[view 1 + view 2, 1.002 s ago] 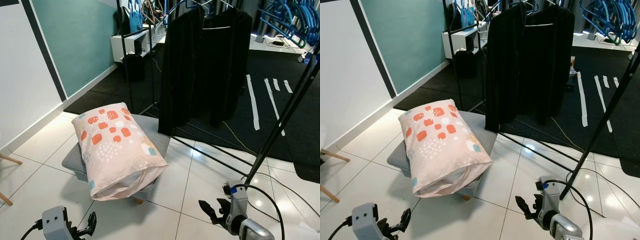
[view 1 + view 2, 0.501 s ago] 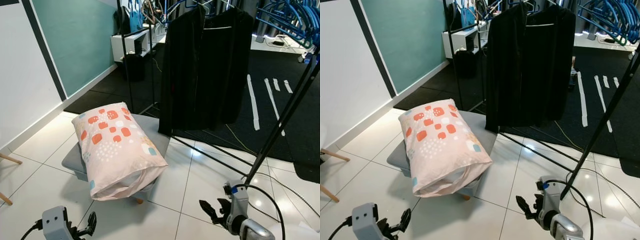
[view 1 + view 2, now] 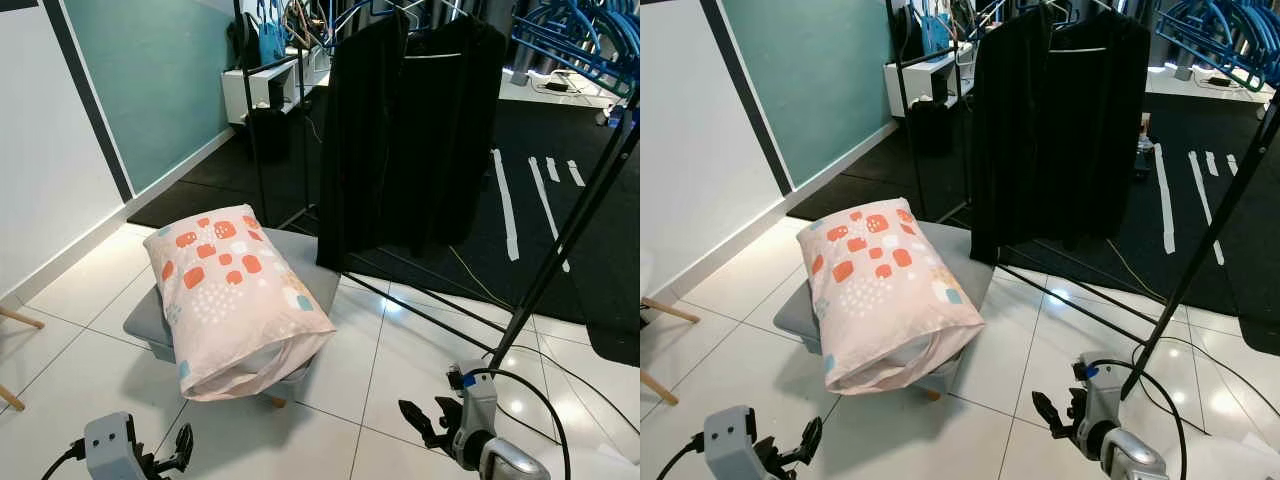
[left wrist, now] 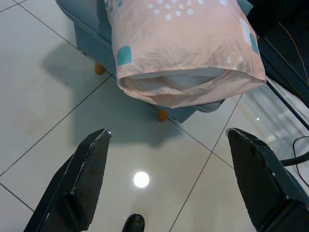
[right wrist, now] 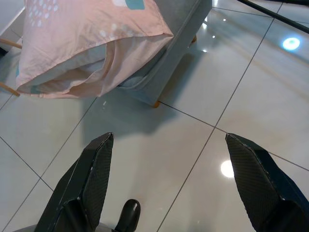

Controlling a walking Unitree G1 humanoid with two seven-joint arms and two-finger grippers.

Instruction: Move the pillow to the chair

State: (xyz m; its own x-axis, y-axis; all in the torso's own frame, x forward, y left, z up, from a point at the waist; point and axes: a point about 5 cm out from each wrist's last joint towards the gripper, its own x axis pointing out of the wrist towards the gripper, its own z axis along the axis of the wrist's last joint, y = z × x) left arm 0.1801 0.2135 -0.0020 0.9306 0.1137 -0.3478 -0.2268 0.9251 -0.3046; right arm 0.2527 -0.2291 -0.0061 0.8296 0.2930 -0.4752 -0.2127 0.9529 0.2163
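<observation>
The pillow is pale pink, printed with orange-red squares, white dots and a few teal patches. Its footstool is grey on orange-brown feet. Black garments hang over a black mat striped with white tape, beside glossy white floor tiles and a teal wall.

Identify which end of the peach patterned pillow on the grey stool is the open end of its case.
The end of the peach patterned pillow nearest the robot, overhanging the grey stool: its case gapes there, showing white filling. The far end, towards the teal wall, is closed.
</observation>
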